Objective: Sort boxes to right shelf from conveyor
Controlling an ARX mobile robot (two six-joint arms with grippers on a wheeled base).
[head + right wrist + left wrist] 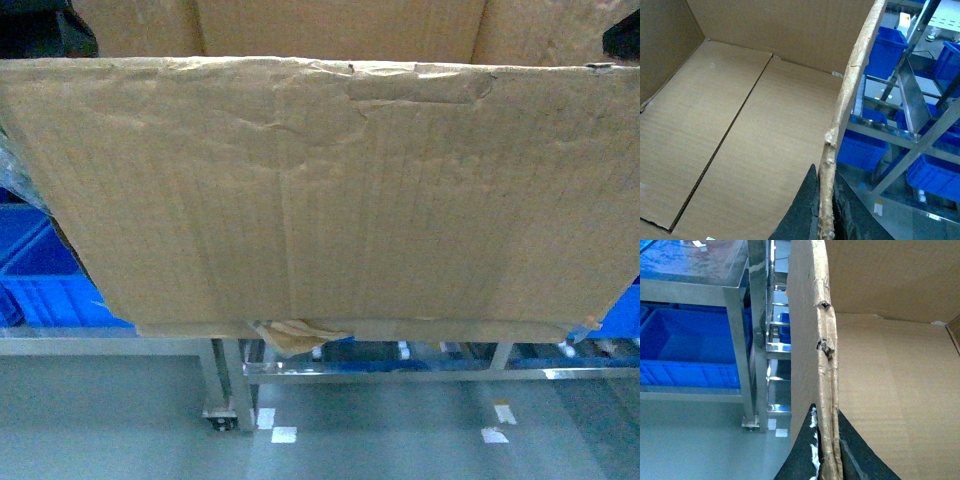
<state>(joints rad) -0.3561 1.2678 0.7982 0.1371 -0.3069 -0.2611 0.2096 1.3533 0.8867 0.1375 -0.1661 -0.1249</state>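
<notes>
Matt corrugated cardboard carton (pixel 320 190); shiny steel rack (pixel 400 372).

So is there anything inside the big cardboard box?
No, the right wrist view looks into the cardboard box and shows only its bare brown floor flaps.

The carton (pixel 330 190) fills the middle of the head view, in front of the rack (pixel 400 365), whose rails run behind and below its bottom edge. Crates (pixel 45 270) sit to its left, behind it.
</notes>
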